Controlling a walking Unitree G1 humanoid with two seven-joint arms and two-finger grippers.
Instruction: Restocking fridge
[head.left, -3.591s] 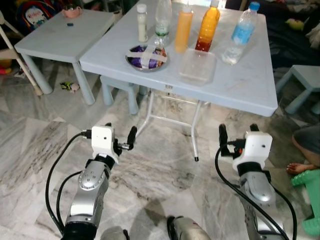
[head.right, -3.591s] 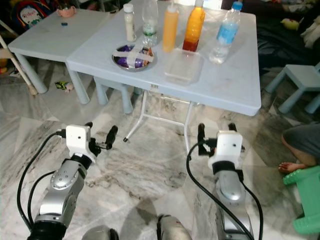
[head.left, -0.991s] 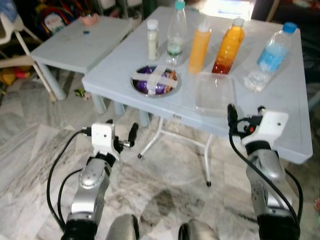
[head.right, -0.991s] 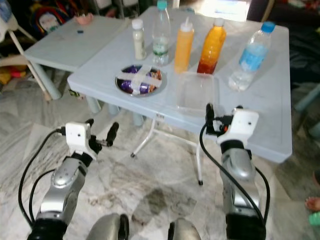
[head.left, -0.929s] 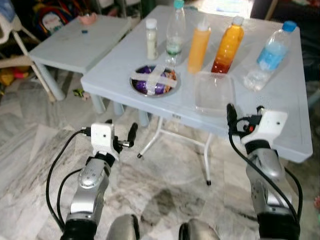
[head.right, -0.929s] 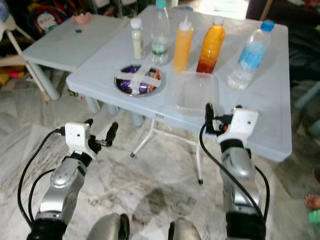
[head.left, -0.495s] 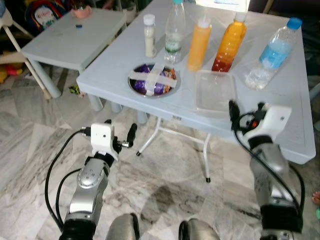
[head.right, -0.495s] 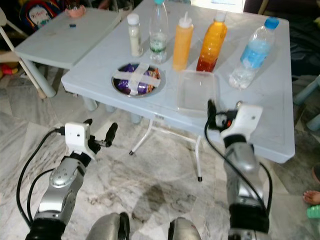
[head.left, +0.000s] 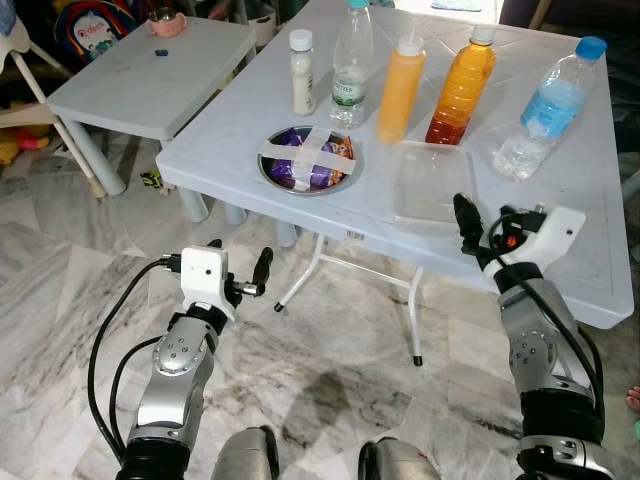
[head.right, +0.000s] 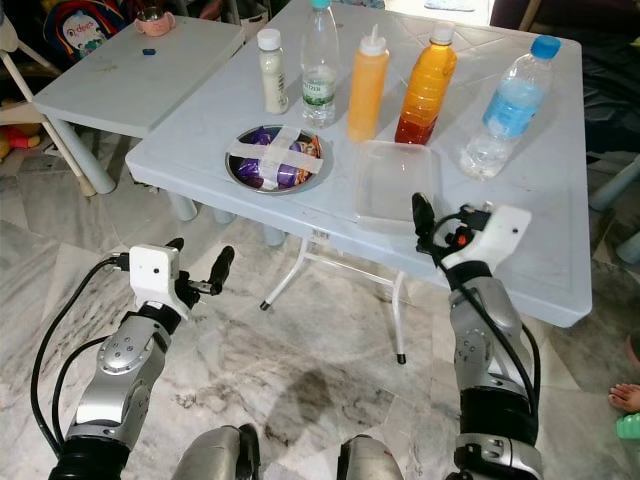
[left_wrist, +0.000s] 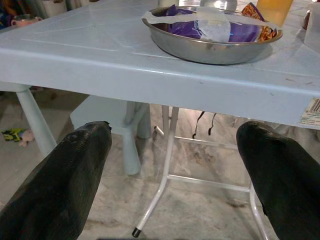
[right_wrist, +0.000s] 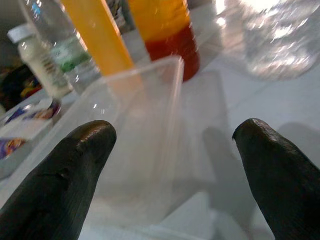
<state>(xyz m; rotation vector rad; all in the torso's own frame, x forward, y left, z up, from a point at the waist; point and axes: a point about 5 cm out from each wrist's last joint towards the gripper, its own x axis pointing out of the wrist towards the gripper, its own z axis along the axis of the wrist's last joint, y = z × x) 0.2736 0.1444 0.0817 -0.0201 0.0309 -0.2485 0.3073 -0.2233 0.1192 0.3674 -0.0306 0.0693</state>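
Clear container (head.left: 430, 186) directly ahead of right gripper (head.left: 490, 218); orange bottles (head.left: 460, 72) wall behind it.

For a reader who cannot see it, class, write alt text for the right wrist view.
Two open black fingers of the right gripper frame a clear plastic container on a pale blue table. Behind it stand an orange squeeze bottle, an orange juice bottle and a small white bottle.
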